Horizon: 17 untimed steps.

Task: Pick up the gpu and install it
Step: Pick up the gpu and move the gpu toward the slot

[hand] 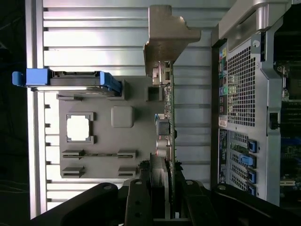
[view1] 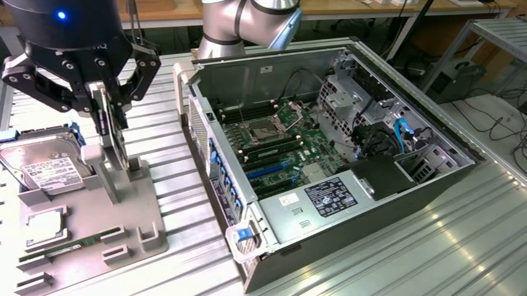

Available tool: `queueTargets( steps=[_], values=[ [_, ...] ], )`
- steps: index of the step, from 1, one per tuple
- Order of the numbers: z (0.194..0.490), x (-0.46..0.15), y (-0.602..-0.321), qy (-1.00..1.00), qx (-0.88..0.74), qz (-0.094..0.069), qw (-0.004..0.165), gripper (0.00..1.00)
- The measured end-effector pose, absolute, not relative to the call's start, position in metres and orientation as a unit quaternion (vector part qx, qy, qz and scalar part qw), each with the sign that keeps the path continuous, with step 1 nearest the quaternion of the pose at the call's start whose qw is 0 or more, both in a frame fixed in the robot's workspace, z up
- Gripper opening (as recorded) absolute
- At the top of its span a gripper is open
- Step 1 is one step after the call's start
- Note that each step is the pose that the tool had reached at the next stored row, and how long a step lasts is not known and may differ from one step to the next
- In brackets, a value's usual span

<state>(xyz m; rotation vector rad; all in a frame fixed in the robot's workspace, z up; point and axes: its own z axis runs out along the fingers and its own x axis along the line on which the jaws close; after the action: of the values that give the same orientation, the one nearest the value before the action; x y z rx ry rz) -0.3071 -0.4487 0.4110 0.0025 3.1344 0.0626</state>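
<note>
My pincer [view1: 100,98] was clamped on the top edge of the gpu [view1: 115,145], which stood upright over the grey holder [view1: 107,222], to the exterior view's left of the open case [view1: 371,240]. Whether its lower edge sat in the slot, I could not tell. The hard drive [view1: 41,166] lay just beside it, farther left.

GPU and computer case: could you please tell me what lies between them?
Only bare slatted table separates GPU from case, in the wrist view.
</note>
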Motion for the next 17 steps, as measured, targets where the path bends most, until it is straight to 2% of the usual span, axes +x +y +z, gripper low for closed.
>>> queueTargets(
  steps=[8, 17],
  values=[
    [0.435, -0.307, -0.449, 1.000, -0.002, 0.020, 0.003, 0.29],
    [0.445, -0.307, -0.449, 1.000, -0.003, 0.020, 0.003, 0.29]
  ],
)
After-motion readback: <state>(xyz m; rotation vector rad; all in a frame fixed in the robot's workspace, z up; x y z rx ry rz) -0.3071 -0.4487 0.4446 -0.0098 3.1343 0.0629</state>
